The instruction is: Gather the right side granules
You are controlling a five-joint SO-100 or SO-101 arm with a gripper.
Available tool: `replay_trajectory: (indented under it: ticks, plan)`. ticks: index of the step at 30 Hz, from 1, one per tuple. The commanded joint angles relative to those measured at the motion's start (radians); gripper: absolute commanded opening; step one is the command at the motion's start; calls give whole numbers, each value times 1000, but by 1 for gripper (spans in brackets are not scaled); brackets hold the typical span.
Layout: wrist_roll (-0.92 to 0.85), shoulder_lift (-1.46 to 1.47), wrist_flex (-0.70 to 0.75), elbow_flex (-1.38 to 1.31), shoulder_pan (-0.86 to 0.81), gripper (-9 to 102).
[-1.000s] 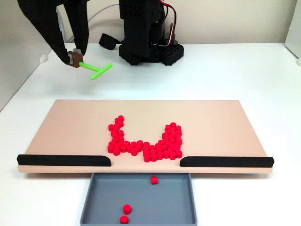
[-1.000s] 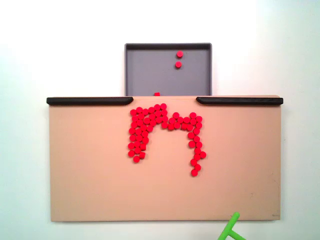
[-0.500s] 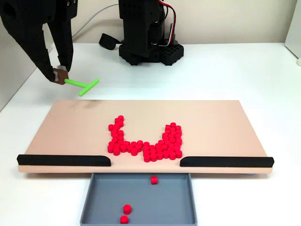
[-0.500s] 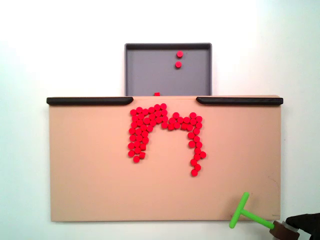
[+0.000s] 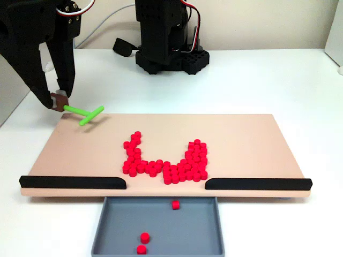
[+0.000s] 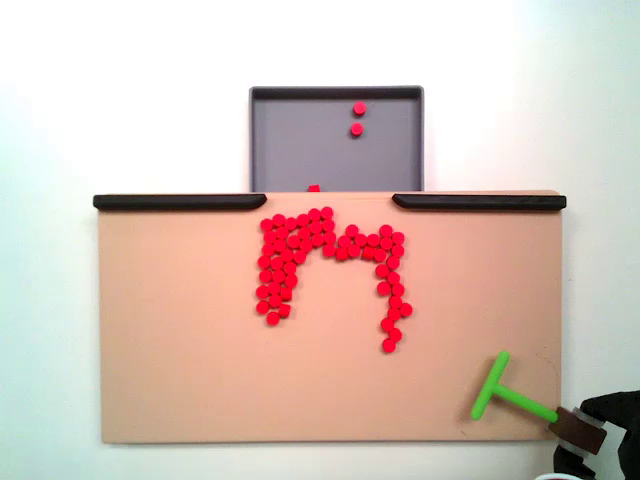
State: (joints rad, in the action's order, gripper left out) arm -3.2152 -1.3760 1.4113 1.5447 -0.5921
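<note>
The end effector (image 5: 57,100) was clamped on the brown handle of the green T-shaped tool (image 5: 84,113), held over the tan board's (image 5: 246,139) far-left corner in a fixed view. The red granules (image 5: 166,160) lay in a U-shaped cluster near the board's front gap, with three in the grey tray (image 5: 118,230).

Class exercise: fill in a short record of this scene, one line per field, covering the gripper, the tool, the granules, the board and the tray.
gripper: shut on the stem end of the green T-shaped tool, at the board's far left corner in a fixed view
tool head: over the board, apart from the granules
granules: red, clustered in a U shape by the gap between the two black rails
board: tan, flat on the white table
tray: grey, below the gap, holding a few granules
</note>
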Motion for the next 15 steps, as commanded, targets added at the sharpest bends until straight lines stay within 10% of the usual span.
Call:
replay_trajectory:
  ticks: [1,15]
  plan:
    - [-520,2,-2,-41,9,0]
    - [-626,54,-52,-61,49,0]
